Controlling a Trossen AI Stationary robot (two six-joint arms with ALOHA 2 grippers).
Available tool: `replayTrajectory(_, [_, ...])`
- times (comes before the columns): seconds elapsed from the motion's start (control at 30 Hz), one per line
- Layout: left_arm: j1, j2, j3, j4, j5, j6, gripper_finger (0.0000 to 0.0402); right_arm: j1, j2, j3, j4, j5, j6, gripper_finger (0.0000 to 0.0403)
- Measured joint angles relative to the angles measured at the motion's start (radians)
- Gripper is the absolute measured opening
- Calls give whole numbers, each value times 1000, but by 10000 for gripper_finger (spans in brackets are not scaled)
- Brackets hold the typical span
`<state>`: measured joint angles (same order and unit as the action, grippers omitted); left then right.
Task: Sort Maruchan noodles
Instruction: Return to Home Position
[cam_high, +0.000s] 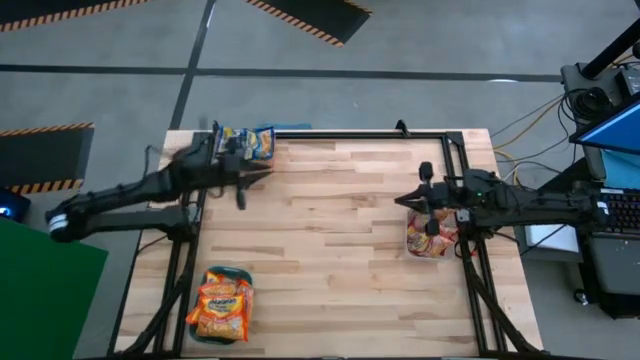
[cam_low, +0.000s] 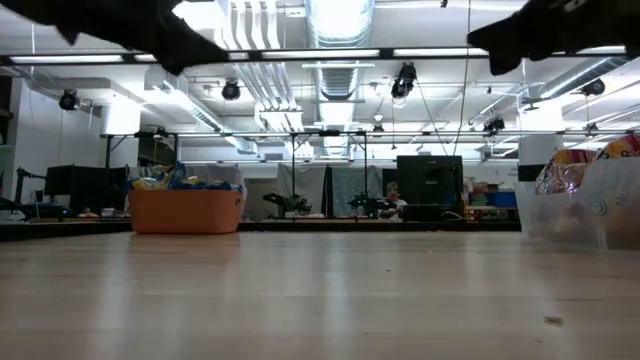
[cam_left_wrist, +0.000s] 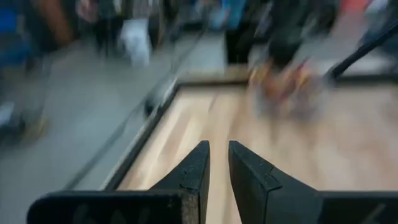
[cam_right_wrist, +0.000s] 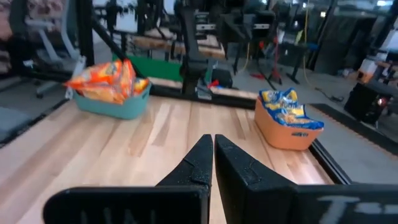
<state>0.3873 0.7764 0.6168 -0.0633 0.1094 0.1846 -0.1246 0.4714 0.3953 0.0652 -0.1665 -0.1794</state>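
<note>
- High view: a wooden worktop seen from straight above. Blue-and-yellow noodle packets lie at the far left corner, their long side running across the worktop. The container under them is hidden.
- The left pincer hangs just beside these packets. It is smeared, so its fingers cannot be read here.
- Orange noodle packets are heaped in a teal bin at the near left edge, long side running near to far.
- Red noodle packets fill a clear bin at the right edge. The right pincer partly covers them, and which way they point is hard to make out.
- Low view: an orange bin stands far off on the left, with blue-and-yellow packets showing above its rim. The clear bin is cut off at the right edge. Both arms show only as dark shapes along the top.
- Left wrist view: heavily blurred. The left pincer's fingers are drawn nearly together with a thin slit between them, gripping nothing.
- Right wrist view: the right pincer's fingers meet at the tips and hold nothing. Beyond them stand the teal and orange bins, well apart.
</note>
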Motion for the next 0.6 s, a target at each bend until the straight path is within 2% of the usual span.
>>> replayTrajectory(0.1, [-14, -151, -115, 152, 16, -1, 42, 0, -78, -36, 0, -20, 9, 9])
replayTrajectory(0.23, [-11, -311, -224, 253, 13, 0, 42, 0, -182, -92, 25, -24, 13, 9])
replayTrajectory(0.4, [-11, -452, -300, 269, 13, 17, 42, 0, -295, -155, 30, -24, 15, 9])
replayTrajectory(0.6, [-11, -556, -387, 267, 13, 11, 42, 0, -431, -209, 14, -24, 1, 9])
